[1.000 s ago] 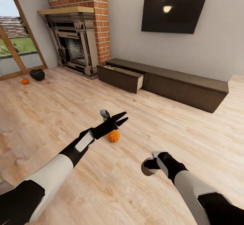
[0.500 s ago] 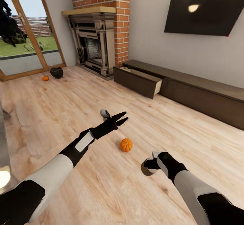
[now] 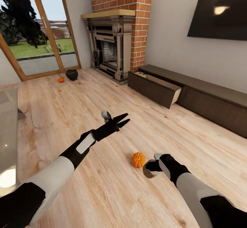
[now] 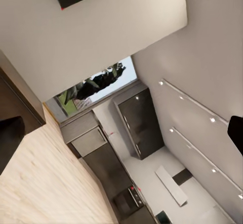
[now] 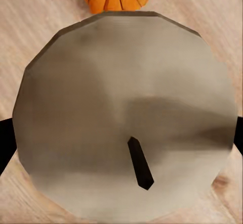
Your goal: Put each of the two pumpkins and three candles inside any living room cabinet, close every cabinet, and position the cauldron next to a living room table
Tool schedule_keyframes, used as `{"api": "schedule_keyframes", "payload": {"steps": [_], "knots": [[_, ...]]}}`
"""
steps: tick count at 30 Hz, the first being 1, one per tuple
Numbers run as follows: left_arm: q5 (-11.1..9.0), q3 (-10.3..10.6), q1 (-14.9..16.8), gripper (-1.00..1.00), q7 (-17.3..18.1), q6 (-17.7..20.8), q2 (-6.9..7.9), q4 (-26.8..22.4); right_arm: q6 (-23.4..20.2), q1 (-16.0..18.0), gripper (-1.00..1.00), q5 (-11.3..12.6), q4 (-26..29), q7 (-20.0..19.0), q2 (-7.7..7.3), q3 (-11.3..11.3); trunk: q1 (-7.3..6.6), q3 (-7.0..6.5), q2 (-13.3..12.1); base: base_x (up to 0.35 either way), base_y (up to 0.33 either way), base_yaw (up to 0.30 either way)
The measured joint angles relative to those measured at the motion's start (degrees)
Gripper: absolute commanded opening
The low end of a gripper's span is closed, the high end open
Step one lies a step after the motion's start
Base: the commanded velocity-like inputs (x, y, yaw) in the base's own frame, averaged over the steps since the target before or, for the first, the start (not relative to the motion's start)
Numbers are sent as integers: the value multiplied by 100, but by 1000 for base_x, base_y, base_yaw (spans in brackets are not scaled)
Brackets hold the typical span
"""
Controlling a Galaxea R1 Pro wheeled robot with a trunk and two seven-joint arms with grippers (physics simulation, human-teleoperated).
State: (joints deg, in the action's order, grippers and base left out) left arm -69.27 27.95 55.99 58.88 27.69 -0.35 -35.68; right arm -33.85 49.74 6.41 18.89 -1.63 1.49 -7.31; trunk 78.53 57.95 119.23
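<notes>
- Here, right gripper (image 3: 148, 169) clamped on a grey-beige candle (image 5: 126, 128), low over the wood floor (image 3: 103, 193), just beside a pumpkin (image 3: 138, 159).
- Left gripper (image 3: 124, 120) parted, empty, held out above the floor.
- Second pumpkin (image 3: 60, 80) beside the black cauldron (image 3: 71, 74), by the glass door.
- Cabinet (image 3: 206, 97) along the wall, one drawer (image 3: 156, 89) pulled out.

Home living room: brick fireplace (image 3: 111, 48), wall television (image 3: 219, 13), wood floor (image 3: 68, 111).

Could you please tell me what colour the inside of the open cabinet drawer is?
Pale beige, seen best in the head view at the cabinet.
</notes>
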Motion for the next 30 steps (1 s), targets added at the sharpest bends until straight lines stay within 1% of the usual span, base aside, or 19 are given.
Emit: {"api": "schedule_keyframes", "payload": {"steps": [23, 30], "knots": [[1, 0, 0, 100, -1, 0, 0, 0, 1, 0, -100, 0, 0, 0, 1, -3, 0, -155, 0, 328, 1, 208], [-2, 0, 0, 100, 1, 0, 0, 1, 1, 0, -100, 0, -1, 0, 6, -2, 0, -203, 0, 327, 84, 204]]}}
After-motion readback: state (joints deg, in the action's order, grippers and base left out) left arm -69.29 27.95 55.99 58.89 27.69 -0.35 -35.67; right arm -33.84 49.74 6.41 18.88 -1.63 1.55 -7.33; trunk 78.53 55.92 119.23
